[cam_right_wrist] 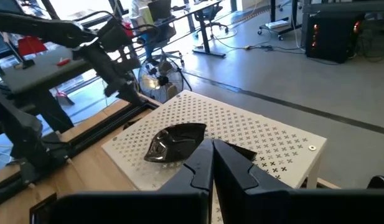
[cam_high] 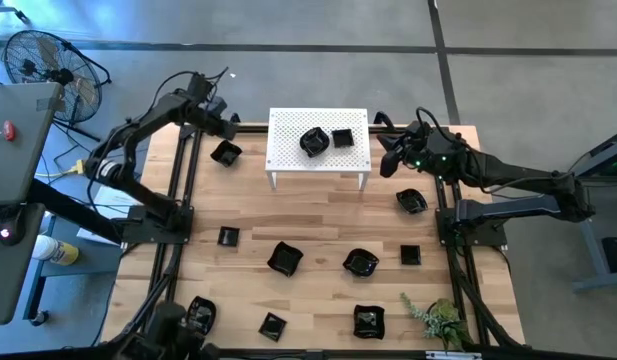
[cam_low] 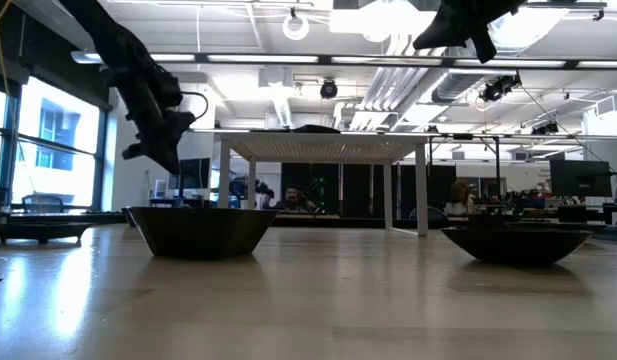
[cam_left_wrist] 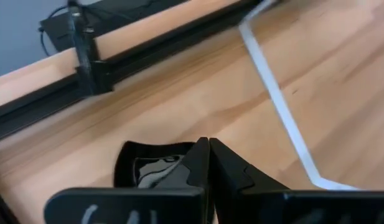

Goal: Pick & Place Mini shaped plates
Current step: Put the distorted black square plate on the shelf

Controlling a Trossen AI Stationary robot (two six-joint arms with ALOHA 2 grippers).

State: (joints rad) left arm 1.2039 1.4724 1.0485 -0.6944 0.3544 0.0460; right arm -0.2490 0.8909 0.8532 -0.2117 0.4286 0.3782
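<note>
My left fingers (cam_left_wrist: 208,163) are pressed shut w/ nothing held, hovering just over a square plate (cam_high: 226,153) on the wooden surface (cam_high: 318,215) left of the white stand (cam_high: 288,150). Right fingers (cam_right_wrist: 212,163) also closed & empty, by the stand's right end, facing a wavy plate (cam_right_wrist: 174,141) and a square one (cam_high: 342,138) on top. Other plates (cam_high: 285,258) are scattered on the surface nearer the front.

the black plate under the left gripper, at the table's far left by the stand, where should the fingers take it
Probably by its raised rim, coming straight down from above. The plate lies flat and upright on the table, clear of the white stand, so an edge is free for one finger inside and one outside. The left gripper is shut, so it must open first.
</note>
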